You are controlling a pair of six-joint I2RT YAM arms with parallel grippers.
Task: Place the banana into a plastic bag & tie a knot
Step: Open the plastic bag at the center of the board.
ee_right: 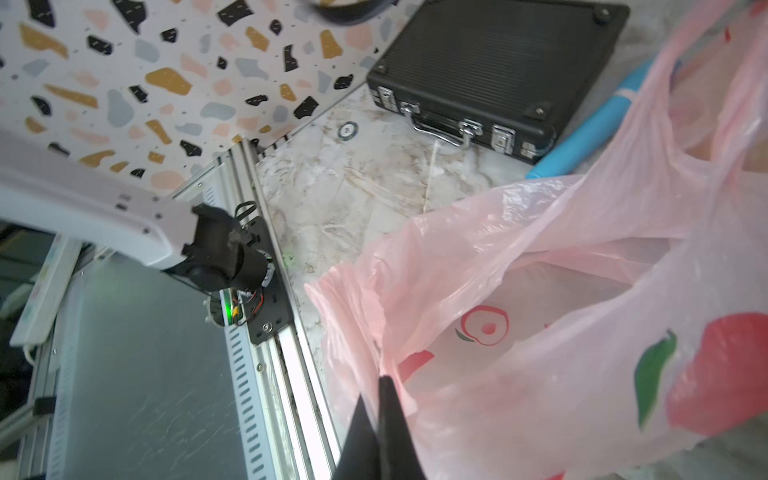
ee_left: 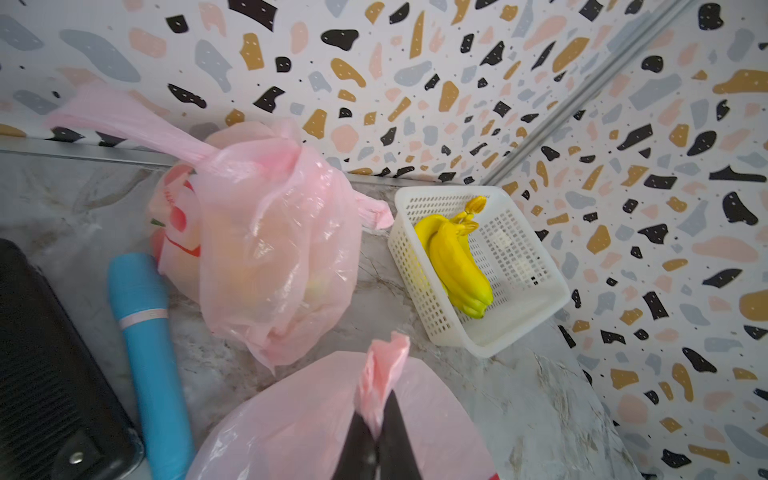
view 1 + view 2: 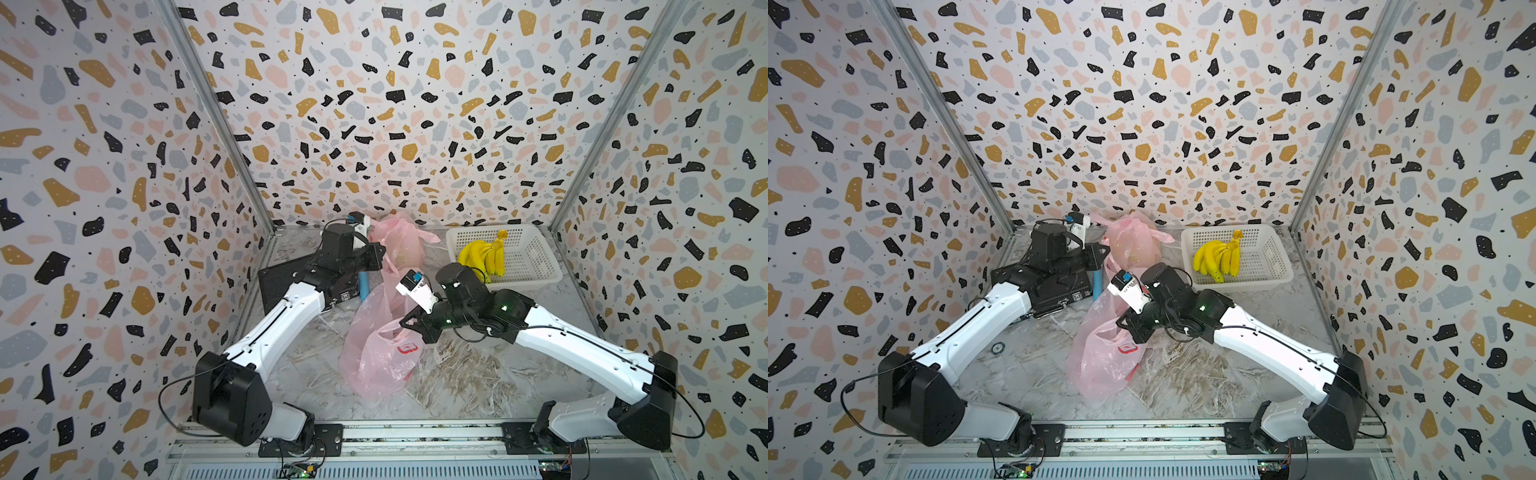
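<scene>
Left wrist view: left gripper [image 2: 376, 419] clamped on a bunched handle of the pink bag [image 2: 299, 415]. Right wrist view: right gripper [image 1: 380, 395] pinched shut on the bag's rim, mouth partly open. Both grips are readable in both top views. Bananas [image 3: 484, 255] lie in the white basket [image 3: 536, 266], apart from the bag. Of the wrist views, only the right shows the latches of the black case [image 1: 498, 70].

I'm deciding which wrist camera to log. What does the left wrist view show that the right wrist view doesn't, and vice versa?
Left wrist only: bananas in the white basket, a filled second bag, the left claw shut on the pink bag. Right wrist only: latches on the black case, a round token, the right claw shut on that bag's rim. Both: the pink bag, black case, blue tube.
</scene>
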